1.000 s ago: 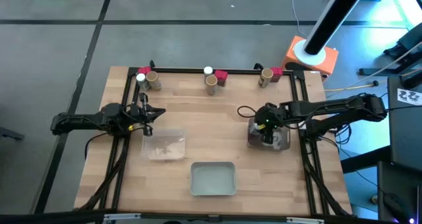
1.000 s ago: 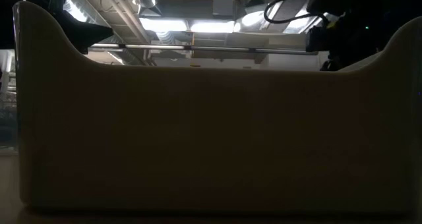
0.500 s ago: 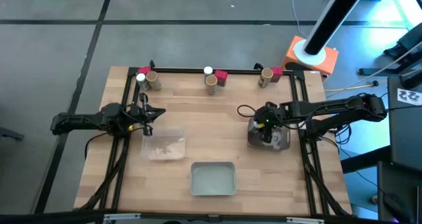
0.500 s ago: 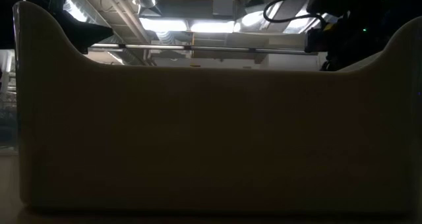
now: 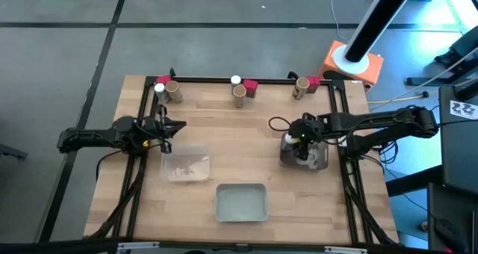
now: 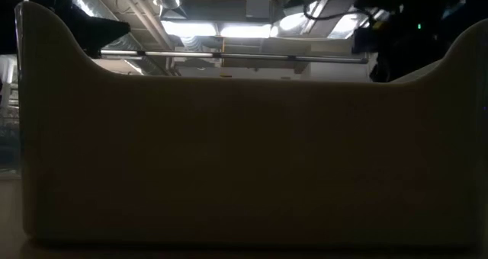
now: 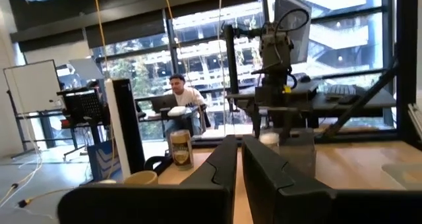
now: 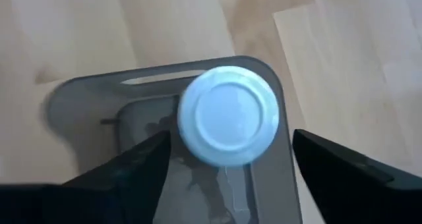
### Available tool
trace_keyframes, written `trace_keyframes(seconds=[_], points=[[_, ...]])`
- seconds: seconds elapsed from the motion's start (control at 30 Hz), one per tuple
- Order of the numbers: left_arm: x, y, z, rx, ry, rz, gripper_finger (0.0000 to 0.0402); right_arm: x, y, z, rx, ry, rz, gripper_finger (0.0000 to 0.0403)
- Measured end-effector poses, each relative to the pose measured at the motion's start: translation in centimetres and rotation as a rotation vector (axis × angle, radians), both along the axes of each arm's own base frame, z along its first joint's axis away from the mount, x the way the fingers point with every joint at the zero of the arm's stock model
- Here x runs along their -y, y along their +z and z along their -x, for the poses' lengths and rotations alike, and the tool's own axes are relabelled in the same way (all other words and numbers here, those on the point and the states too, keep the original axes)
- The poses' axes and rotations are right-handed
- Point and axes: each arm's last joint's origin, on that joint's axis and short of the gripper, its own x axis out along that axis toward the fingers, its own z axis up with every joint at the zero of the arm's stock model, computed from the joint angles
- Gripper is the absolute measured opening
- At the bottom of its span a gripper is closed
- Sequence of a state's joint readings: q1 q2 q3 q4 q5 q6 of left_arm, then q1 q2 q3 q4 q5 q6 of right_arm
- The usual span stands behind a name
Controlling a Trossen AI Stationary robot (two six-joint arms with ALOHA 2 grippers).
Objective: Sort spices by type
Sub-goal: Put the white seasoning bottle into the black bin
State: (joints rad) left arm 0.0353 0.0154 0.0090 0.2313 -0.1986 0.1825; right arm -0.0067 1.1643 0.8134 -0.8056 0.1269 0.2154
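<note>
White-lidded jar released into the grey tray

High view: the right gripper [image 5: 301, 151] is seen over the dark grey shallow tray [image 5: 321, 163]; the left gripper [image 5: 166, 127], fingers closed on nothing, is parked aside. Right wrist view: fingers are spread clear of the clear white-lidded jar [image 8: 228, 116], set upright in the tray, judged delivered for sorting.

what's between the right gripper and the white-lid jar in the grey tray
Nothing visible. The right gripper hangs open straight above the jar, its fingers apart on either side of the lid, in the grey tray.

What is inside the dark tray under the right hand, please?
One white-lidded jar stands inside the dark tray, with the open right hand above it. The jar's contents are hidden by its lid.
</note>
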Motion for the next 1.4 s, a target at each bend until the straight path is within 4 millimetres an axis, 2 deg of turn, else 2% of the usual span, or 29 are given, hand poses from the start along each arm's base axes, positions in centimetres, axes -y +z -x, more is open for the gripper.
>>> trace_keyframes(seconds=[0.13, 0.27, 0.47, 0.67, 0.83, 1.1, 1.27, 1.4], points=[[-0.1, 0.1, 0.0, 0.005, 0.026, 0.037, 0.0053, 0.0, 2.6, -0.2, 0.022, 0.013, 0.01, 0.034], [-0.2, 0.9, 0.3, 0.036, 0.057, 0.057, 0.0113, 0.1, 4.2, -0.4, 0.096, 0.029, 0.064, 0.0346], [-0.5, 3.2, 0.7, 0.06, 0.176, 0.072, 0.0204, 0.2, 4.6, -1.2, 0.171, 0.046, 0.113, 0.0346], [-1.3, 6.1, 0.2, -0.081, 0.319, 0.102, 0.026, 0.3, 4.6, -1.7, 0.226, 0.074, 0.156, 0.0347], [-1.9, 9.0, -0.8, -0.226, 0.375, 0.172, 0.027, 0.4, 4.9, -2.1, 0.266, 0.077, 0.212, 0.0347], [-3.1, 12.3, -2.8, -0.585, 0.478, 0.313, 0.0261, 0.4, 5.3, -2.5, 0.313, 0.094, 0.25, 0.0347], [-3.3, 13.2, -3.7, -0.815, 0.521, 0.407, 0.0261, 0.4, 5.4, -2.6, 0.324, 0.093, 0.251, 0.0347], [-3.4, 12.6, -4.0, -0.953, 0.562, 0.456, 0.026, 0.4, 5.4, -2.6, 0.323, 0.094, 0.251, 0.0347]])
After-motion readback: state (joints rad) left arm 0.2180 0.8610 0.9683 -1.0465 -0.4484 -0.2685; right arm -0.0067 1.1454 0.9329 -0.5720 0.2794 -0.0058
